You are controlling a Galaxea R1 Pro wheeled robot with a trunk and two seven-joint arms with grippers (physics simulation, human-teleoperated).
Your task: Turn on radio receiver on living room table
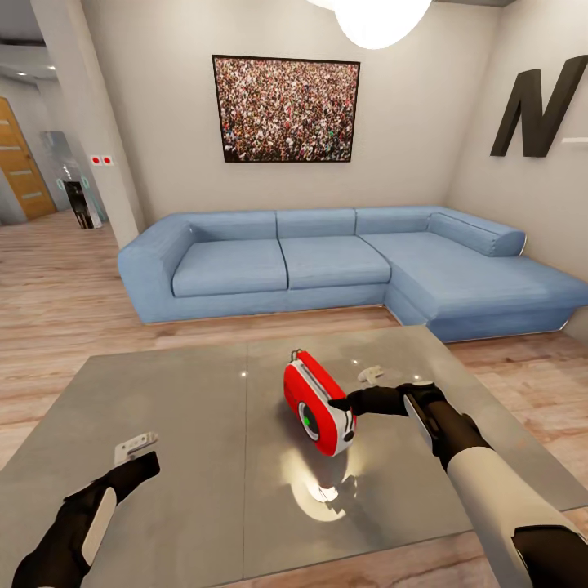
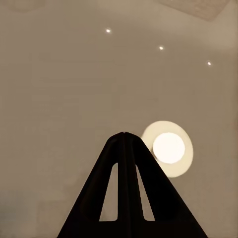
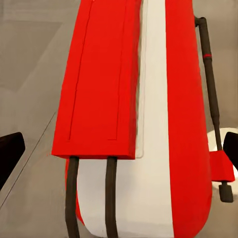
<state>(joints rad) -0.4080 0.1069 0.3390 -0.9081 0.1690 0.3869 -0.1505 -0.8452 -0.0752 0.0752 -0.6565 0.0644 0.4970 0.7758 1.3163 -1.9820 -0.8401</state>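
Observation:
The red radio receiver [image 1: 317,402] stands on its edge near the middle of the grey glossy table [image 1: 163,425]. Its dark green-centred dial [image 1: 310,420] faces me. My right gripper [image 1: 338,403] is up against the radio's white side band. In the right wrist view the radio [image 3: 144,124] is very close, with its thin handle [image 3: 210,89] along one side. The right gripper [image 3: 119,148] is open there, and one dark fingertip [image 3: 10,153] shows at each edge of the picture. My left gripper [image 1: 149,462] hovers low over the table's near left part, shut [image 2: 123,135] on nothing.
A blue L-shaped sofa [image 1: 327,261] runs behind the table and along the right wall. Above it hang a crowd picture [image 1: 286,109] and a black "N" [image 1: 539,102]. A pendant lamp [image 1: 380,20] hangs overhead, mirrored in the tabletop [image 2: 168,148]. Wood floor [image 1: 57,286] leads left to an orange door [image 1: 20,163].

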